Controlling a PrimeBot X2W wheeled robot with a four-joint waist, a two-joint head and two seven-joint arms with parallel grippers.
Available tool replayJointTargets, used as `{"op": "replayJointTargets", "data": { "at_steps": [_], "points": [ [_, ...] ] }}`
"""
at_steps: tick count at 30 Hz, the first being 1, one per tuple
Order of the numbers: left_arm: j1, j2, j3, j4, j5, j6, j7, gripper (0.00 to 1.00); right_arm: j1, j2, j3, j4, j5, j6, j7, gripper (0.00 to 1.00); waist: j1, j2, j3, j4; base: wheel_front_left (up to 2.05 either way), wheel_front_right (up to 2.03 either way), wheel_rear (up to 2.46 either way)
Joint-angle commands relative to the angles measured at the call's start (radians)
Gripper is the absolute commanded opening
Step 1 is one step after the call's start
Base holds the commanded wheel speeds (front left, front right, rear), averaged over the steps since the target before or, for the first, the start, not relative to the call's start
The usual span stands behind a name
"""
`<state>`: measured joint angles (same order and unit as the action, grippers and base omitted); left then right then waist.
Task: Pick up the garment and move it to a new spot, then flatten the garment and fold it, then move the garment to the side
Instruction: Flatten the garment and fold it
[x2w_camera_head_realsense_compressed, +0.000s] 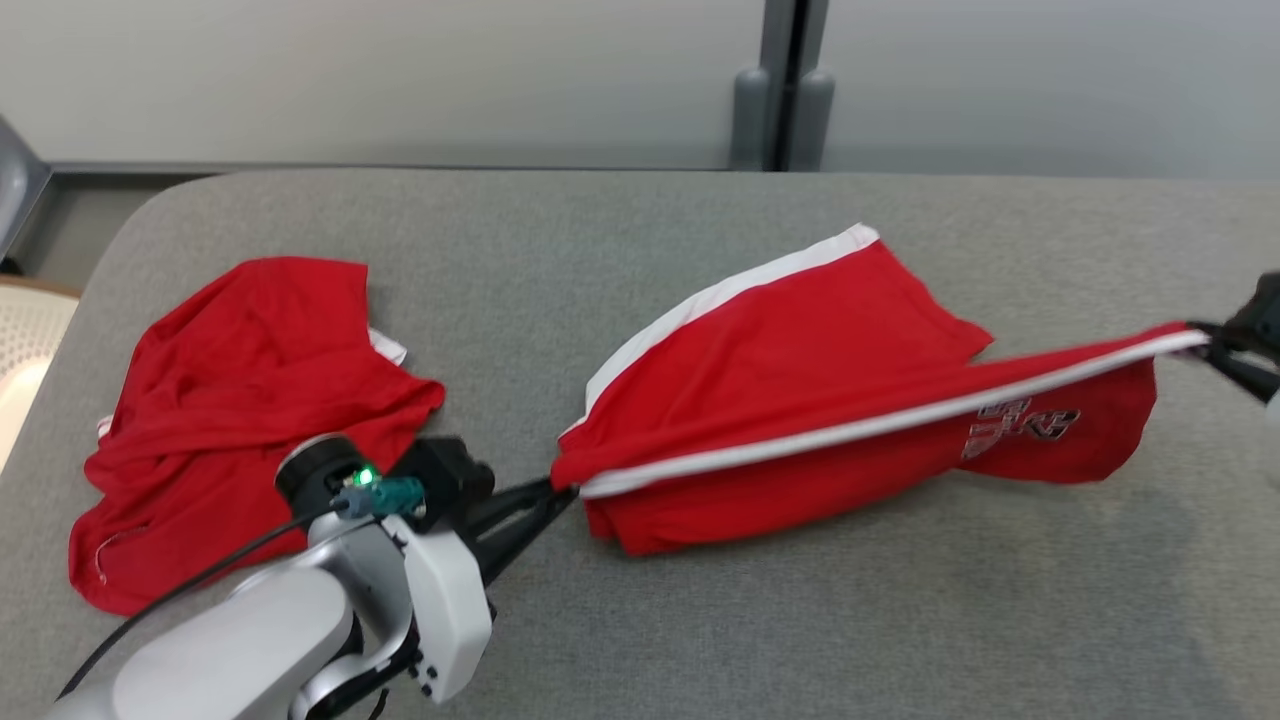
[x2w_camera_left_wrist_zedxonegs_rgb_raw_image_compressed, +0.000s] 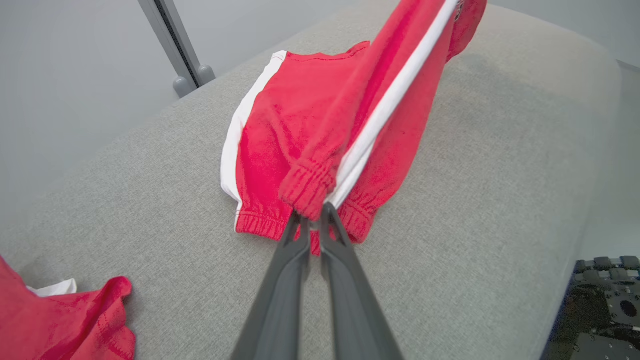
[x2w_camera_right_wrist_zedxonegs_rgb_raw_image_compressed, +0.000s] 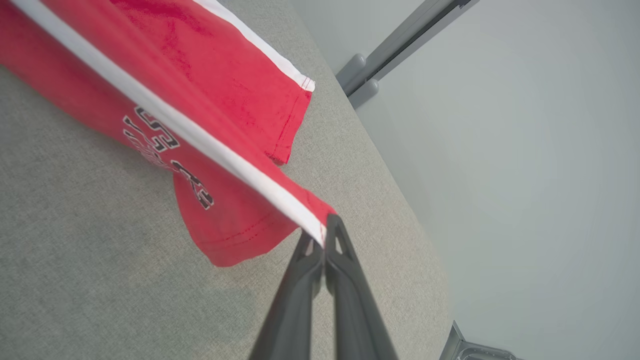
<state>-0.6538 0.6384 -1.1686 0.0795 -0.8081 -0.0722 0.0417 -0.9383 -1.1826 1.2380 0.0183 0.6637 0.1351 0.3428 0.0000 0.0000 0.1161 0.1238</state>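
shorts (x2w_camera_head_realsense_compressed: 800, 390): red, white side stripe, strung taut along the stripe between both grippers, lower folds resting on grey padded table (x2w_camera_head_realsense_compressed: 900, 620) | handling: light, limp, sags; best pinched at elastic band or hem | left gripper (x2w_camera_head_realsense_compressed: 560, 488): clenched on elastic band | right gripper (x2w_camera_head_realsense_compressed: 1205, 340): clenched on hem corner | second red garment (x2w_camera_head_realsense_compressed: 230, 400): crumpled, well apart

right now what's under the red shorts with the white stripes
Under the raised right end of the red white-striped shorts, only the grey fabric-covered table shows. Whatever lies beneath the part resting on it is covered.
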Motion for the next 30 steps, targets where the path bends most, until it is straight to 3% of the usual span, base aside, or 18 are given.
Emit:
{"op": "replayJointTargets", "data": {
  "at_steps": [1, 14, 30],
  "points": [
    [-0.027, -0.009, 0.013, 0.035, 0.006, 0.012, -0.009, 0.0, -0.041, 0.004, 0.005, 0.016, -0.015, -0.008, 0.014, 0.0, 0.0, 0.0, 0.053, 0.039, 0.0, 0.0, 0.0],
    [-0.186, -0.199, 0.04, 0.275, 0.03, -0.017, -0.077, 0.0, -0.276, 0.075, 0.043, 0.07, -0.086, -0.006, 0.101, 0.0, 0.0, 0.0, 0.236, 0.148, 0.0, 0.0, 0.0],
    [-0.314, -0.337, 0.01, 0.465, 0.045, -0.051, -0.157, 0.0, -0.366, 0.12, 0.043, 0.149, -0.109, -0.005, 0.146, 0.0, 0.0, 0.0, 0.35, 0.222, 0.0, 0.0, 0.0]
  ]
}}
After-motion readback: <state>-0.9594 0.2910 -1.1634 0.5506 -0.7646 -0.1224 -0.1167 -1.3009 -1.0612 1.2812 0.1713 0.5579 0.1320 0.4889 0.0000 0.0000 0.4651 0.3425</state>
